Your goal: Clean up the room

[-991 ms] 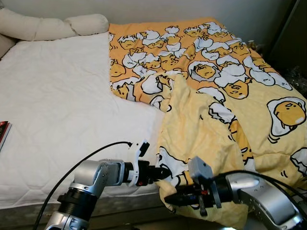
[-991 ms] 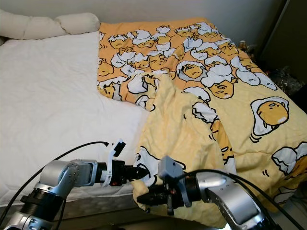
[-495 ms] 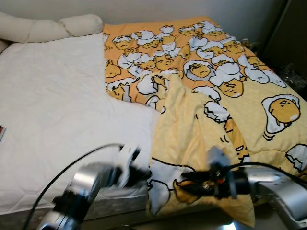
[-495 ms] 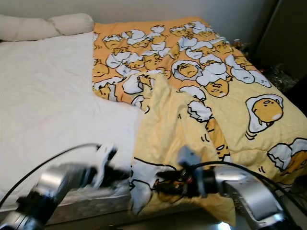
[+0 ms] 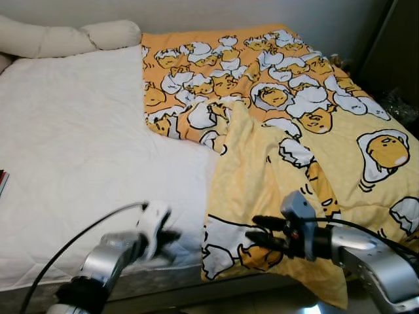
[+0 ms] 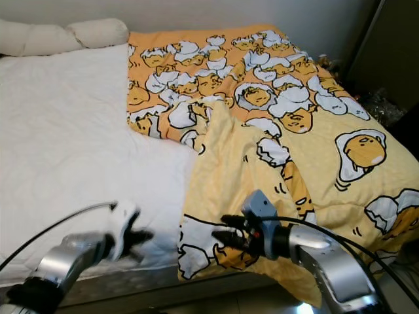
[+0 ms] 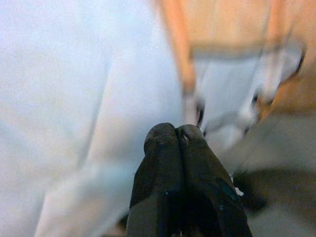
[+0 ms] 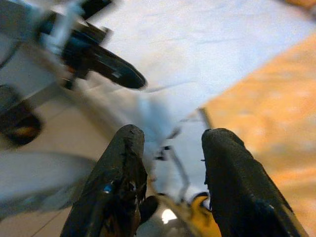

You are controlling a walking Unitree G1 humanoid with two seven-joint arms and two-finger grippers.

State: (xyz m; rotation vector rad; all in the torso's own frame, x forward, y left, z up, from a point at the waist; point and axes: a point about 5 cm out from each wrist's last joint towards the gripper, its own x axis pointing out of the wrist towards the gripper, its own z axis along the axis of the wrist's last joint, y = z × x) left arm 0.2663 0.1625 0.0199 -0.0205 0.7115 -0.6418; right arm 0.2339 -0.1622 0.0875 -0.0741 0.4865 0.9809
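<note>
A yellow-orange blanket printed with egg cartoons covers the right half of the bed, one corner folded over so its pale underside faces up. My right gripper is open just above the blanket's front corner at the bed's edge, nothing between its fingers. My left gripper is shut and empty over the white mattress, a short way left of the blanket's edge. In the left wrist view its fingers press together.
Cream pillows lie along the head of the bed. A red book pokes in at the far left. Dark furniture and small clutter stand to the right of the bed. Floor runs below the bed's front edge.
Both grippers were at the blanket's front corner. The left has drawn back to the left, off the blanket. The right has shifted right and stands open; the corner has spread leftward along the bed edge.
</note>
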